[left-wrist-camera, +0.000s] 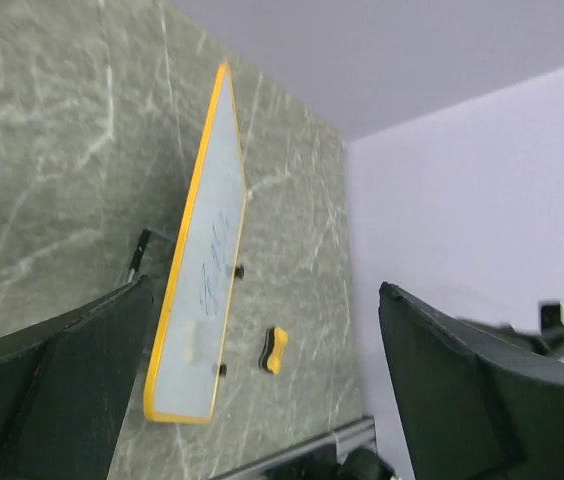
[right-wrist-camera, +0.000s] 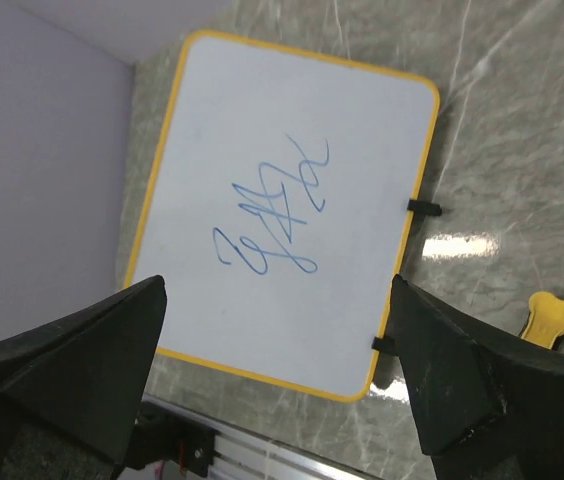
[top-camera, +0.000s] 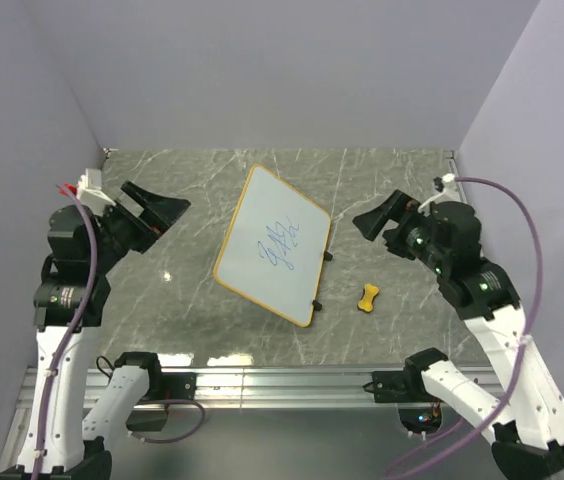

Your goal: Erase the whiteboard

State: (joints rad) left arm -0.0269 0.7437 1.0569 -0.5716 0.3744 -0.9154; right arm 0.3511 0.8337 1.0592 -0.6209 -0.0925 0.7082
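Orange-framed white whiteboard (top-camera: 273, 244), blue-scribbled: lying face-up between left tool (top-camera: 167, 212) and right tool (top-camera: 374, 222), reachable for wiping. Both tools gaping wide, holding nothing. Yellow bone-shaped eraser (top-camera: 367, 297) waiting near right tool.

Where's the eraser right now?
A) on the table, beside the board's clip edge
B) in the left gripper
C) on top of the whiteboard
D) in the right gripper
A: the eraser lies on the table, just off the clip-side edge of the whiteboard, with a gap between them and no fingers on it.
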